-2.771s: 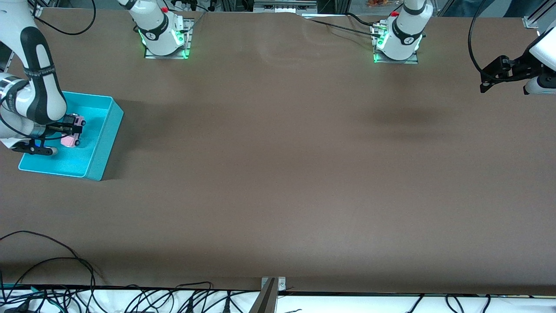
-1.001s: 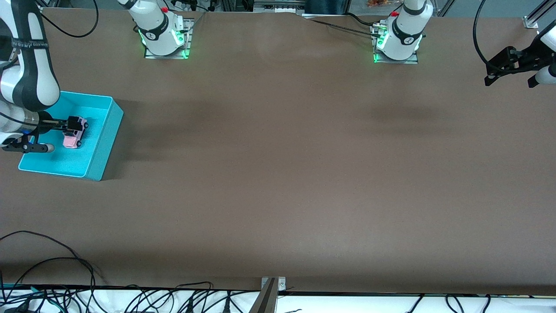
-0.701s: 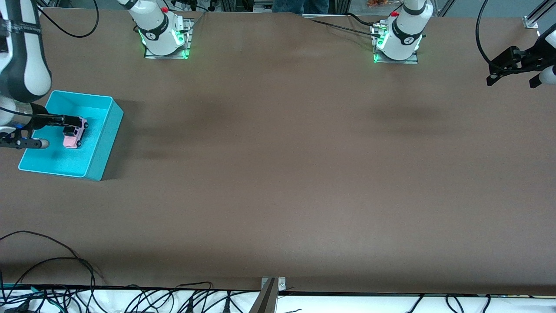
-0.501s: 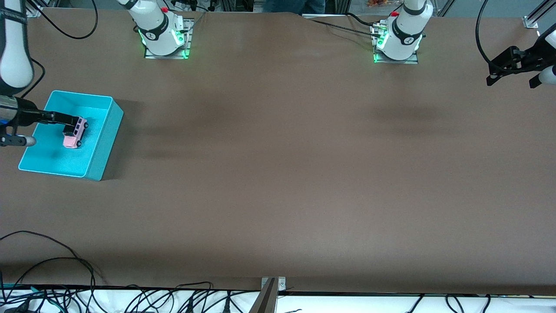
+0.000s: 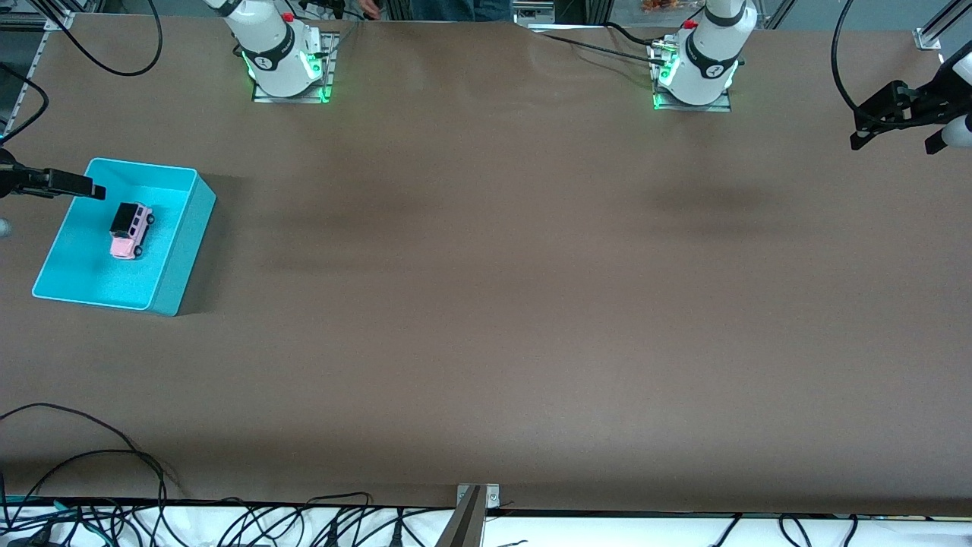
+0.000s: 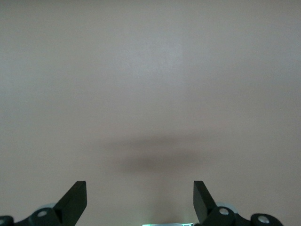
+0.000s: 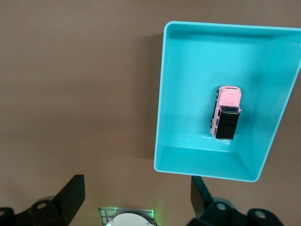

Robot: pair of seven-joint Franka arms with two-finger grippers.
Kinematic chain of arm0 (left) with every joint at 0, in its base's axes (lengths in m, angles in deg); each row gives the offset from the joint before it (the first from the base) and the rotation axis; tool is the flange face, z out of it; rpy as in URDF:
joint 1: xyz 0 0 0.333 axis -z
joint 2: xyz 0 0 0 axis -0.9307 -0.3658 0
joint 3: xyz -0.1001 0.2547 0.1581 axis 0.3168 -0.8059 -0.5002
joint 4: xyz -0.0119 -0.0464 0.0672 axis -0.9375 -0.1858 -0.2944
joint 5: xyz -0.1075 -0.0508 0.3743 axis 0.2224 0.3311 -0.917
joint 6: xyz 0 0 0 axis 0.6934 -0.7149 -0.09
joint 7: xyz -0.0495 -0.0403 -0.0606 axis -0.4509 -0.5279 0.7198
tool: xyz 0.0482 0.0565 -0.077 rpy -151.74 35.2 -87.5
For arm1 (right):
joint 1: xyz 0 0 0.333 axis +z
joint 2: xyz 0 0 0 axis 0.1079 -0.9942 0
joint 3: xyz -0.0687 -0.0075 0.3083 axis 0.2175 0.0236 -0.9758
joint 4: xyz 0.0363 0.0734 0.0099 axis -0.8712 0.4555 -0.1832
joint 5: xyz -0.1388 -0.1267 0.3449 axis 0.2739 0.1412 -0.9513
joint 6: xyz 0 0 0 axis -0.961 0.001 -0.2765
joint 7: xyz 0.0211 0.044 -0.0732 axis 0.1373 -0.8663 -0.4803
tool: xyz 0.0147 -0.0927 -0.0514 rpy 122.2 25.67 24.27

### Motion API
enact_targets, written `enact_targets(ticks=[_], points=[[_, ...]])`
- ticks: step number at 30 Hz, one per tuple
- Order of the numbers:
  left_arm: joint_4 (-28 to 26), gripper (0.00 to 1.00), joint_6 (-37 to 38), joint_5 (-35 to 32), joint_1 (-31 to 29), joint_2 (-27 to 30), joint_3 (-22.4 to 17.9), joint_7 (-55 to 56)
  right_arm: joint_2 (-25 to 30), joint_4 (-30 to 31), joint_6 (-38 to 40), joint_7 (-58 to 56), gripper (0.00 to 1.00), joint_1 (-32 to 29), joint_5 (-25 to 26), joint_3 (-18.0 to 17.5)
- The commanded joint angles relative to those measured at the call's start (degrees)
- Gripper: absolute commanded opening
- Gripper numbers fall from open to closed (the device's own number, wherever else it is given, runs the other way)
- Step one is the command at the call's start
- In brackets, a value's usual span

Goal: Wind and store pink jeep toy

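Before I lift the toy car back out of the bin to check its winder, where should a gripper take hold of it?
Probably from straight above, fingers across the pink jeep toy's two long sides, around its black-roofed middle. It sits upright on its wheels in the turquoise bin, clear of the walls, so both flanks are free. The right gripper, open, hangs nearest, over the table beside the bin; the left gripper waits open.

Left gripper (image 6: 139,202) and right gripper (image 7: 136,197) both hang open, empty.
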Motion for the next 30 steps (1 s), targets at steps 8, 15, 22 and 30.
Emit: enact_targets(ticks=[8, 15, 22, 30], points=[[-0.3, 1.00, 0.6, 1.1, -0.6, 0.8, 0.1, -1.4, 1.7, -7.3, 5.1, 8.8, 1.00, 1.8, -3.5, -3.4], [-0.3, 1.00, 0.7, 1.1, -0.6, 0.8, 0.1, -1.4, 4.7, -7.4, 4.7, 14.7, 1.00, 1.8, -3.1, -8.8], [-0.3, 1.00, 0.7, 1.1, -0.5, 0.8, 0.1, -1.4, 7.1, -6.3, 4.7, 19.9, 1.00, 1.7, -3.1, -12.1], [-0.3, 1.00, 0.7, 1.1, -0.6, 0.8, 0.1, -1.4, 9.9, -1.9, 0.5, 19.9, 1.00, 1.8, -0.5, -14.6]])
